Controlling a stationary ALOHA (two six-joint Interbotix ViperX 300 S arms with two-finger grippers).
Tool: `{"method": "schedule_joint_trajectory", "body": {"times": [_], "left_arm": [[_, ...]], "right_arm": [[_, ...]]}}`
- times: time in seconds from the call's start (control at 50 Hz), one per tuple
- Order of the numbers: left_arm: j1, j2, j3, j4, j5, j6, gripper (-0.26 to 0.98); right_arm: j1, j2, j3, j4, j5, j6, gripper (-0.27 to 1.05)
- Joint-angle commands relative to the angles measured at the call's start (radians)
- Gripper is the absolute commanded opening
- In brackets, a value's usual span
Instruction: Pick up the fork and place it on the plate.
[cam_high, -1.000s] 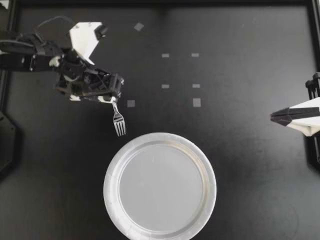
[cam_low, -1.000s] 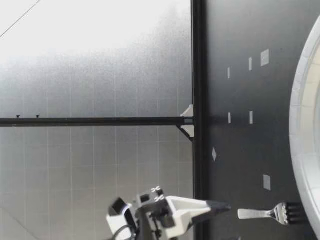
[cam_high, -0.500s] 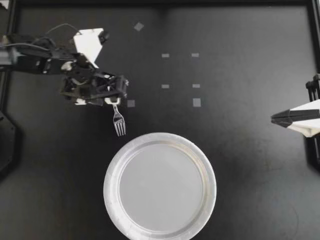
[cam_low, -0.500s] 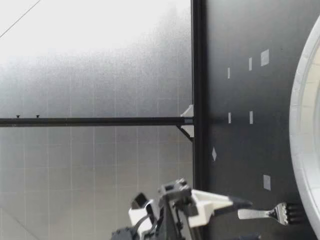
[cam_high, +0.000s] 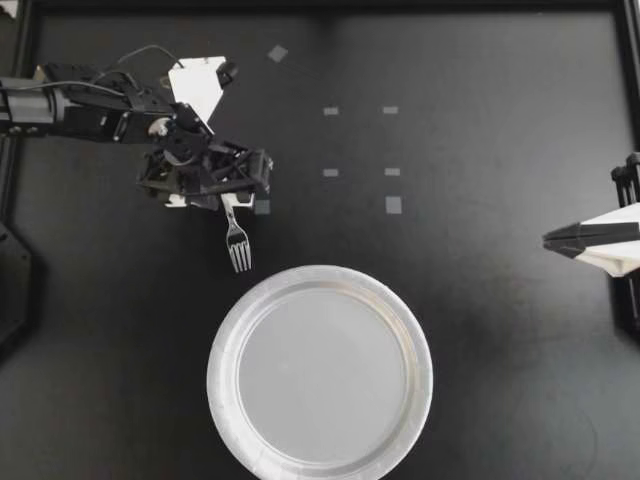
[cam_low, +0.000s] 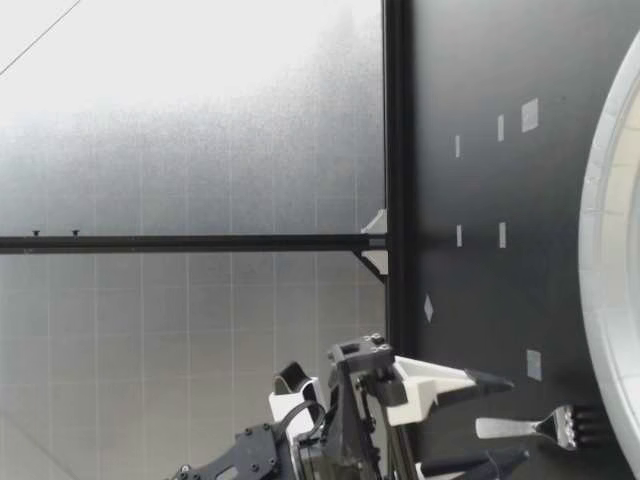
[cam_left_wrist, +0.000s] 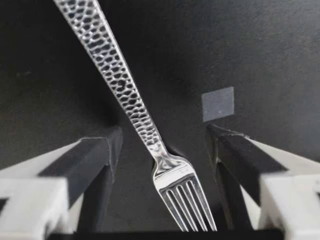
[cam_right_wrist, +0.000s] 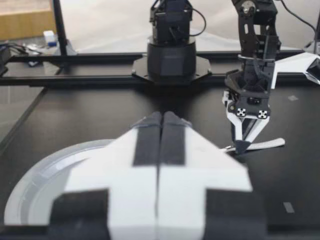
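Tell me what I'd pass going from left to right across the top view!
Left claw → plate → right claw. The fork lines up with the left claw, so I skip it.

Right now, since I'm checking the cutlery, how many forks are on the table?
1: the fork lies beside the plate, its handle between my left gripper's open fingers. None seems hidden.

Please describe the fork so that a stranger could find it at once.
Find the round plate on the black table. Beside its rim, below my left gripper, lies the fork, tines toward the plate. Unlike the flat tape squares nearby, it is shiny metal.
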Motion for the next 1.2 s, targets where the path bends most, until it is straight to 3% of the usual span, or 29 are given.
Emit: {"method": "schedule_joint_trajectory", "body": {"times": [0.0, 0.4, 0.78, 1.18], "left_arm": [[0.003, -0.012, -0.021, -0.002, 0.002, 0.000, 0.59], [0.002, 0.009, -0.032, -0.002, 0.002, 0.000, 0.57], [0.003, 0.011, -0.040, -0.002, 0.002, 0.002, 0.23], [0.003, 0.015, -0.038, -0.003, 0.003, 0.003, 0.22]], "right_arm": [[-0.003, 0.002, -0.012, -0.002, -0.011, -0.002, -0.14], [-0.003, 0.000, -0.003, -0.003, -0.011, 0.002, -0.14], [-0.003, -0.002, 0.009, -0.003, -0.011, 0.002, -0.14], [-0.003, 0.000, 0.009, -0.003, -0.026, 0.002, -0.14]]}}
